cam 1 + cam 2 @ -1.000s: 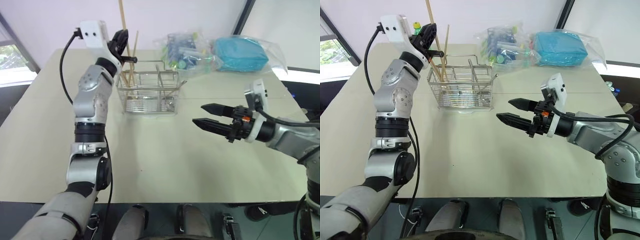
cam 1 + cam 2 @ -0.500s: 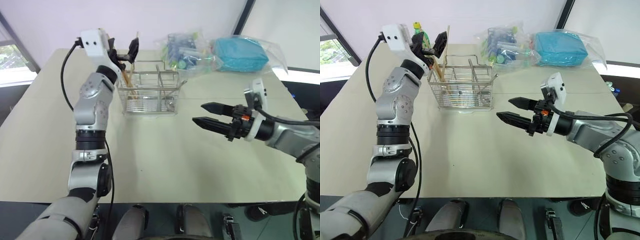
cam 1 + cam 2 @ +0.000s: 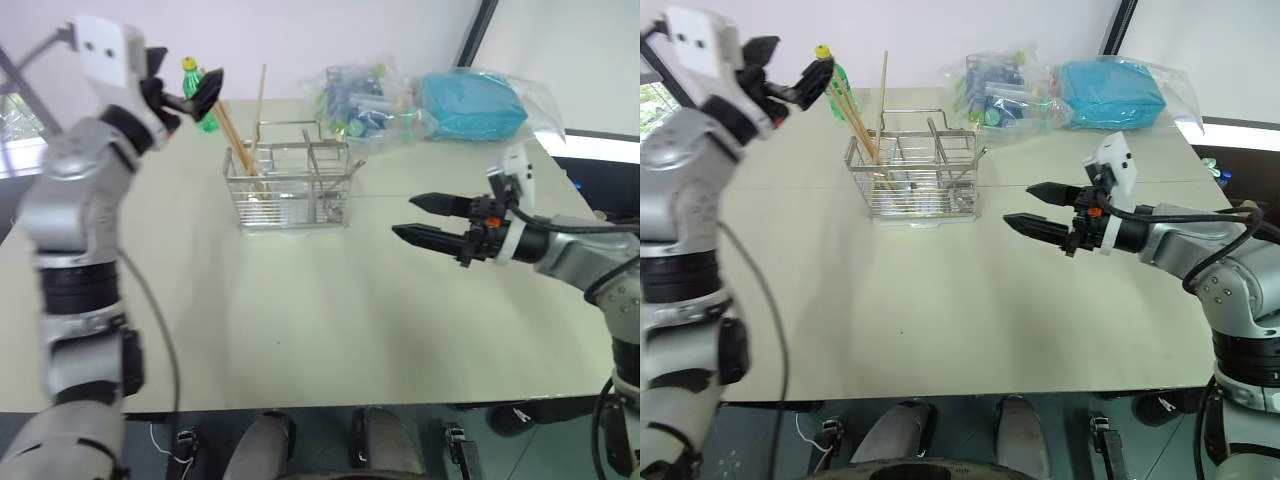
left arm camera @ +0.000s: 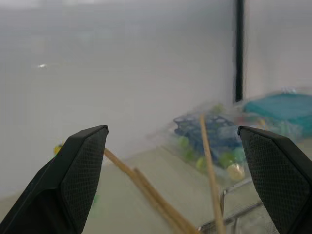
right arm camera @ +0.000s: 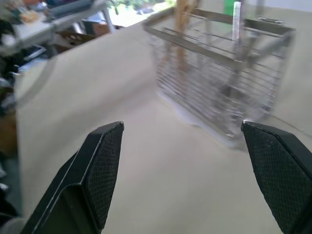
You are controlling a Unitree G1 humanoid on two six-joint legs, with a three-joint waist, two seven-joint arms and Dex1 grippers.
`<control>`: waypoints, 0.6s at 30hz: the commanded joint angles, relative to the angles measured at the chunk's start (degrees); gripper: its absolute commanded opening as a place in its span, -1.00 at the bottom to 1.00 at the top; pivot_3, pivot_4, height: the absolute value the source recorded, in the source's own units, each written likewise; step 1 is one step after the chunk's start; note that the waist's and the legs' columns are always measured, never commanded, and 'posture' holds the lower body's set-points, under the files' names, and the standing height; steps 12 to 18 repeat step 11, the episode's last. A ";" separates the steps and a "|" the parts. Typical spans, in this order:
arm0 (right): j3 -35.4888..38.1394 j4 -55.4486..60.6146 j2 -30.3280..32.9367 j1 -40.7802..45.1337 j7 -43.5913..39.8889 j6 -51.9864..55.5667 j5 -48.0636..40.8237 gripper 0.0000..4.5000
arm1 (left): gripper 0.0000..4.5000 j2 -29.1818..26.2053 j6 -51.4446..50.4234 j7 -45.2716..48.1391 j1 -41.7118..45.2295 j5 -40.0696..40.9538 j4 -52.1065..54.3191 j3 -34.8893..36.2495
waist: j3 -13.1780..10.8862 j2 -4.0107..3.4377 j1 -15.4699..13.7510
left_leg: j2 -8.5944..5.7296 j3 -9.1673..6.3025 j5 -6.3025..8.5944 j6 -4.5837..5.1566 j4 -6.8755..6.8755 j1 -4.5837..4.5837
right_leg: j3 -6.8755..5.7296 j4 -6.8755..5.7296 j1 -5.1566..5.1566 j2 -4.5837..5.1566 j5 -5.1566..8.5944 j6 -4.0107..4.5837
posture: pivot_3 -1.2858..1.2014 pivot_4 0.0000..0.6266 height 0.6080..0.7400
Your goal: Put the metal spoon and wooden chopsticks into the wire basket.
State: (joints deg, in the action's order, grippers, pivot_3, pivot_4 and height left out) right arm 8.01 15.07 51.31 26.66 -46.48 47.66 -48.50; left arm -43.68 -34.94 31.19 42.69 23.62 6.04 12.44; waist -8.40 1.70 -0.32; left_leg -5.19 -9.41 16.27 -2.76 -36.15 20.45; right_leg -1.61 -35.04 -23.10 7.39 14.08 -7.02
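**Chopsticks standing in the basket, both grippers empty**

The wooden chopsticks (image 3: 243, 140) stand tilted in the left end of the wire basket (image 3: 290, 187), their upper ends leaning out above the rim. I count three sticks: two slanting far-left together and one more upright. There is one basket, left of centre toward the back of the table (image 3: 300, 300). The metal spoon (image 3: 350, 172) seems to lean in the basket's right end, handle poking over the rim, though it is thin and hard to confirm; I count one.

The left gripper (image 3: 180, 90) hangs up and to the left of the basket, its fingers spread wide and holding nothing. The right gripper (image 3: 425, 220) hovers over the table right of the basket, fingers apart and also empty.

By my judgement the chopsticks are light, stiff and prone to roll or pivot, so they are best pinched near mid-length. The spoon is light, hard and slippery; its thin handle is the sensible place to grip. The basket looks light enough to slide if bumped.
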 commanded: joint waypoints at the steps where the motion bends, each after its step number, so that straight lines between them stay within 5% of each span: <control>1: -0.62 -2.45 2.08 1.31 -4.97 -3.81 4.08 0.78 | 0.99 -7.89 -2.77 9.39 -6.47 2.93 4.74 3.36 | -0.05 -0.08 0.07 | 0.02 -0.01 0.07 0.13 0.01 -0.01 | 0.01 0.03 -0.01 0.00 0.00 0.00 | 0.03 -0.52 0.33; 6: -3.04 -7.52 2.06 2.62 -9.50 -7.72 9.52 0.78 | 0.99 -16.49 -4.01 19.21 -21.58 6.12 9.91 12.05 | -0.09 -0.11 0.12 | 0.08 -0.09 0.19 0.34 0.00 0.02 | 0.03 0.03 -0.05 -0.01 0.01 0.02 | 0.03 -0.52 0.33; 10: -4.68 -9.59 0.58 3.38 -11.00 -9.33 12.24 0.78 | 0.99 -17.97 -4.33 21.95 -30.59 6.47 13.27 17.82 | -0.14 -0.20 -0.39 | 0.06 -0.09 0.22 0.37 0.00 0.02 | 0.04 0.07 -0.04 0.05 0.01 0.03 | 0.03 -0.52 0.33; 18: -4.97 -9.76 0.19 3.60 -11.14 -9.43 12.62 0.78 | 0.99 -17.91 -4.16 22.00 -31.62 6.29 13.69 18.32 | -0.14 -0.20 -0.39 | 0.06 -0.09 0.22 0.37 0.00 0.02 | 0.04 0.07 -0.02 0.06 0.01 0.03 | 0.03 -0.52 0.33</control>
